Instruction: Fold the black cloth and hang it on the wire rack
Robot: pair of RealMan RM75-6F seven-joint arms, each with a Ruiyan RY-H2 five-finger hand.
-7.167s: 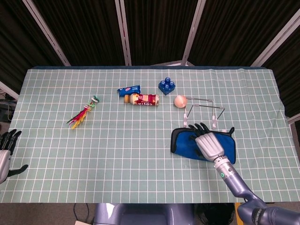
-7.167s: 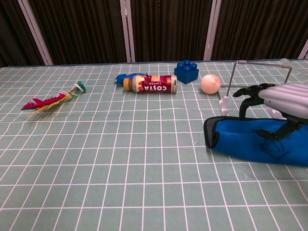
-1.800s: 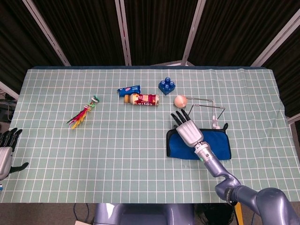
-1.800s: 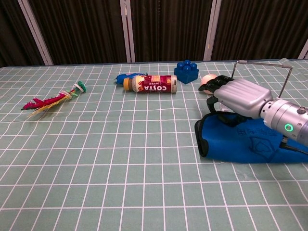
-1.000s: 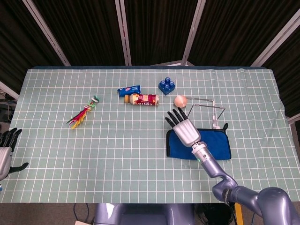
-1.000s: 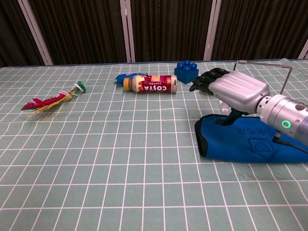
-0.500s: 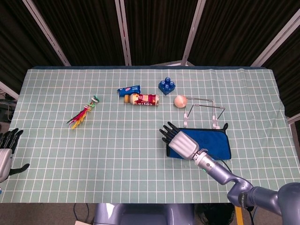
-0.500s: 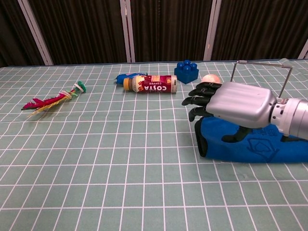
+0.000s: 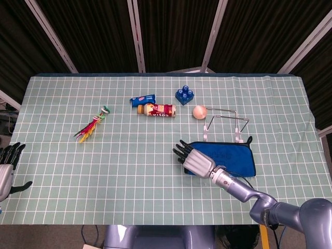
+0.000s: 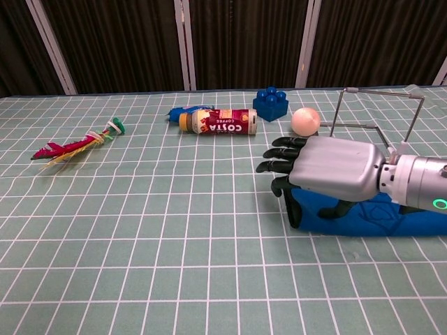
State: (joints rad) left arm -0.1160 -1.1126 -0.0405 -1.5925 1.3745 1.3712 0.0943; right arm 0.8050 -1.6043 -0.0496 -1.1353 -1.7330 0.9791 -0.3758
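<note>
The cloth (image 9: pixel 231 157), blue with a black edge, lies folded flat on the table just in front of the wire rack (image 9: pixel 226 121). My right hand (image 9: pixel 195 158) hovers over the cloth's left end with its fingers stretched out to the left, holding nothing. In the chest view the right hand (image 10: pixel 327 172) hides most of the cloth (image 10: pixel 391 221), and its thumb lies low against the cloth's top. The wire rack (image 10: pixel 380 94) stands bare behind it. My left hand (image 9: pixel 6 167) hangs at the table's left edge, fingers apart and empty.
A pink ball (image 9: pixel 199 111) lies left of the rack, and a blue block (image 9: pixel 185 94) sits behind it. A Costa bottle (image 9: pixel 156 110) and a blue packet (image 9: pixel 142 98) lie mid-table. A feathered toy (image 9: pixel 92 125) lies far left.
My right hand has turned from pointing away to pointing left and has come nearer and lower over the cloth's left end. The cloth has shifted a little to the left, and my left hand has stayed put.
</note>
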